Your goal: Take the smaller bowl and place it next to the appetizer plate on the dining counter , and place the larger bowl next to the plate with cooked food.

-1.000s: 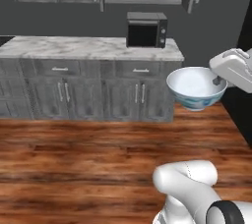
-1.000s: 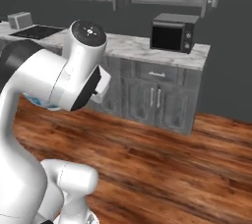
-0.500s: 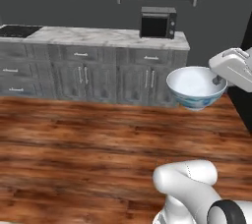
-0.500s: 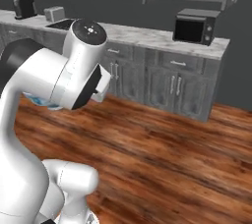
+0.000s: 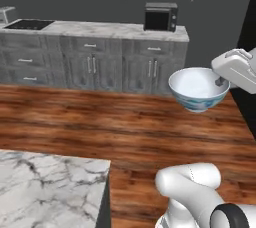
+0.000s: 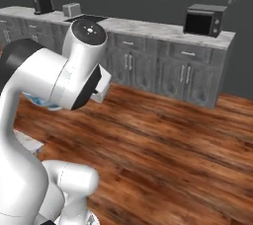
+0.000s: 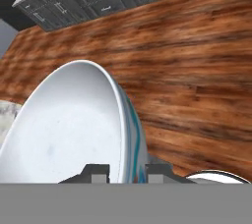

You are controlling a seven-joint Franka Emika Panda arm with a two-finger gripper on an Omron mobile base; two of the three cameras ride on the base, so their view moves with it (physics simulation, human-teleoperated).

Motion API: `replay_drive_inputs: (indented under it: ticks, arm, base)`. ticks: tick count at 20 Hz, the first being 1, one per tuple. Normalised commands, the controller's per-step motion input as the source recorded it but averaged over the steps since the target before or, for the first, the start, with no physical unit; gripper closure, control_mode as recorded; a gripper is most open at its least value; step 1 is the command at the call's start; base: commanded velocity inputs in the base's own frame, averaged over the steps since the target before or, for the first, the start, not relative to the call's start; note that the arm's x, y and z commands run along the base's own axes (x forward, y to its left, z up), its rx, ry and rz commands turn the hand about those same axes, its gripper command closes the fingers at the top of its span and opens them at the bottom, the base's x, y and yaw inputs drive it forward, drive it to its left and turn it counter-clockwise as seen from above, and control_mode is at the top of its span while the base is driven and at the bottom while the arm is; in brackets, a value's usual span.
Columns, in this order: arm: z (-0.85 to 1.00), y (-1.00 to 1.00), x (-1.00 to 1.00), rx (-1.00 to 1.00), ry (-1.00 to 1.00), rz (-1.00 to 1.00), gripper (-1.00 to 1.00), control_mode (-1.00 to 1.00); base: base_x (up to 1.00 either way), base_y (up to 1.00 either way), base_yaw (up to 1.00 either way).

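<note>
While held above the wood floor (image 5: 100, 122), larger bowl (image 5: 197, 88) has its rim pinched between gripper (image 7: 121, 171) fingers.

1. From behind the arm's left, the left base view is aimed forward and down; the microwave (image 5: 160, 17) is seen far off at 12 o'clock.
2. The right base view is taken from behind-right; the same microwave (image 6: 202, 20) is shared, at 1 o'clock.
3. The hand view is held high above the wood floor (image 7: 197, 70).
</note>
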Motion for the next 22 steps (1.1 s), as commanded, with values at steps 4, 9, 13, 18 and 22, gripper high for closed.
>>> replay_drive_inputs:
  ticks: [4, 9, 13, 18, 22]
  arm:
    - [0.0, 0.0, 0.0, 0.0, 0.0, 0.0, 1.0, 1.0]
    - [0.0, 0.0, 0.0, 0.0, 0.0, 0.0, 1.0, 1.0]
    - [0.0, 0.0, 0.0, 0.0, 0.0, 0.0, 1.0, 1.0]
    - [0.0, 0.0, 0.0, 0.0, 0.0, 0.0, 1.0, 1.0]
    - [0.0, 0.0, 0.0, 0.0, 0.0, 0.0, 1.0, 1.0]
  base:
    - [-1.0, 0.0, 0.0]
    - [-1.0, 0.03, -0.03]
    - [-1.0, 0.18, -0.07]
    - [-1.0, 0.26, -0.13]
    - [-1.0, 0.26, -0.21]
